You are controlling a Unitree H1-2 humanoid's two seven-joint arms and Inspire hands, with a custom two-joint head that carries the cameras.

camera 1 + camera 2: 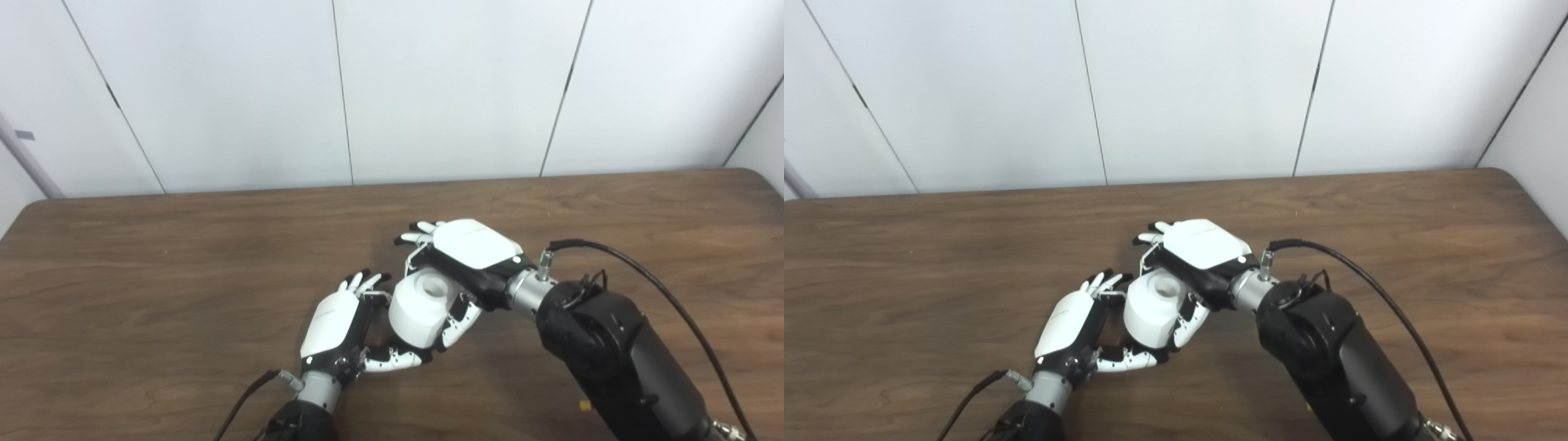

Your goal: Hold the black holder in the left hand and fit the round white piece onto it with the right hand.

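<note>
Both hands meet above the wooden table [184,257]: right hand [471,251] curled around the round white piece [419,309], left hand [337,324] cupping it from beside, black holder hidden

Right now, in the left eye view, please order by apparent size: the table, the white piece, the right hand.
1. Table
2. Right hand
3. Round white piece

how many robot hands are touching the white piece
2. The left robot hand is against its left side with a thumb curled beneath; the right robot hand grips the round white piece from above and the right. The black holder isn't visible, possibly hidden behind them.
</note>
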